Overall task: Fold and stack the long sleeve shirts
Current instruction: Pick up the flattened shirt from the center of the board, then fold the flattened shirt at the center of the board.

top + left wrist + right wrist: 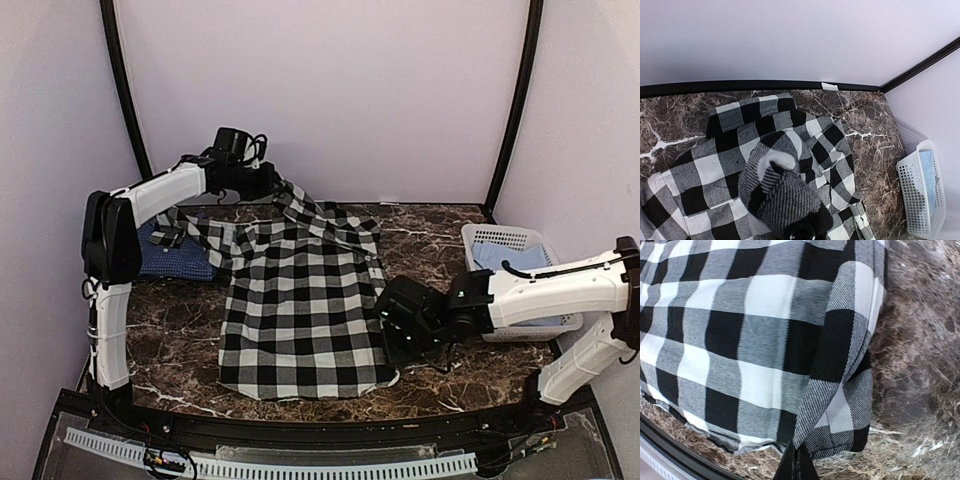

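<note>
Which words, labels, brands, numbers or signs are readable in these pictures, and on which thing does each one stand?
None is readable in any view.
checked shirt: pattern only, no label showing.
blue shirt: no label showing.
white basket: no marking.
white patch at the back edge of the table: blank or too small to tell.

Holds the left arm [160, 190] raised, forearm toward 2 o'clock, with the left gripper [272, 184] clamped on the black-and-white check shirt [300, 300], and lays the right arm [560, 290] low toward 9 o'clock with the right gripper [388, 325] pinched shut on its 3 o'clock edge.
</note>
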`<control>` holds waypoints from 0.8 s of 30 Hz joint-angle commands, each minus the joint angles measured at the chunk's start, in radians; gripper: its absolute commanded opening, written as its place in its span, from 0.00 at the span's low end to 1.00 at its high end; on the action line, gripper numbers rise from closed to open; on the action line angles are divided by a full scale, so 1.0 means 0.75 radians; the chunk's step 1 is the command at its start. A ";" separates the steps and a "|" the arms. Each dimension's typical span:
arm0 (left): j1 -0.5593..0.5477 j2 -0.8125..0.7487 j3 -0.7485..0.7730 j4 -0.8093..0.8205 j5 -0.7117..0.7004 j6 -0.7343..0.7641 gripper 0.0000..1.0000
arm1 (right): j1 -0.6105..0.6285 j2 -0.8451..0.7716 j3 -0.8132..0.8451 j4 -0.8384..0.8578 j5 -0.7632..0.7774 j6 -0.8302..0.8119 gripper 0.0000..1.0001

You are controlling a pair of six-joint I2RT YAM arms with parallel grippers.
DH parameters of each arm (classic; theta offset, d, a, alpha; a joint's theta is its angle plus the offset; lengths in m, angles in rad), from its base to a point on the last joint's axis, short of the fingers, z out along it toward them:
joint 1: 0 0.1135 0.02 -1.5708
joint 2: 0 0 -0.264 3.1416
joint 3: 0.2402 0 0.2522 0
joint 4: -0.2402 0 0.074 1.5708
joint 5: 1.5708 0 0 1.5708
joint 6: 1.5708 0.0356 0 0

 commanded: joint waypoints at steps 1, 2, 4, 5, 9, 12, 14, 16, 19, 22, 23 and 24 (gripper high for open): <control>0.040 -0.072 0.046 -0.014 -0.031 0.032 0.00 | 0.032 0.077 0.088 0.091 -0.084 -0.127 0.00; 0.047 -0.077 0.044 -0.019 -0.036 0.034 0.00 | 0.032 0.093 0.089 0.129 -0.126 -0.147 0.00; 0.069 -0.087 0.039 -0.034 -0.046 0.045 0.00 | 0.033 0.130 0.090 0.206 -0.211 -0.177 0.00; 0.084 -0.096 0.035 -0.041 -0.049 0.052 0.00 | 0.033 0.148 0.092 0.237 -0.241 -0.187 0.00; 0.119 -0.139 -0.029 -0.027 -0.069 0.069 0.00 | 0.032 0.221 0.102 0.311 -0.300 -0.206 0.00; 0.133 -0.181 -0.090 -0.003 -0.083 0.081 0.00 | 0.032 0.240 0.094 0.333 -0.341 -0.201 0.00; 0.141 -0.194 -0.107 0.004 -0.095 0.086 0.00 | 0.031 0.239 0.092 0.341 -0.350 -0.199 0.00; 0.153 -0.213 -0.111 0.007 -0.102 0.090 0.00 | 0.031 0.226 0.095 0.347 -0.355 -0.195 0.00; 0.167 -0.227 -0.104 0.017 -0.105 0.092 0.00 | 0.029 0.193 0.104 0.358 -0.362 -0.201 0.00; 0.182 -0.229 -0.091 0.017 -0.102 0.094 0.00 | 0.023 0.191 0.123 0.373 -0.392 -0.220 0.00; 0.185 -0.229 -0.087 0.014 -0.102 0.094 0.00 | 0.022 0.199 0.133 0.378 -0.406 -0.226 0.00; 0.189 -0.229 -0.085 0.012 -0.102 0.094 0.00 | 0.023 0.212 0.146 0.386 -0.422 -0.233 0.00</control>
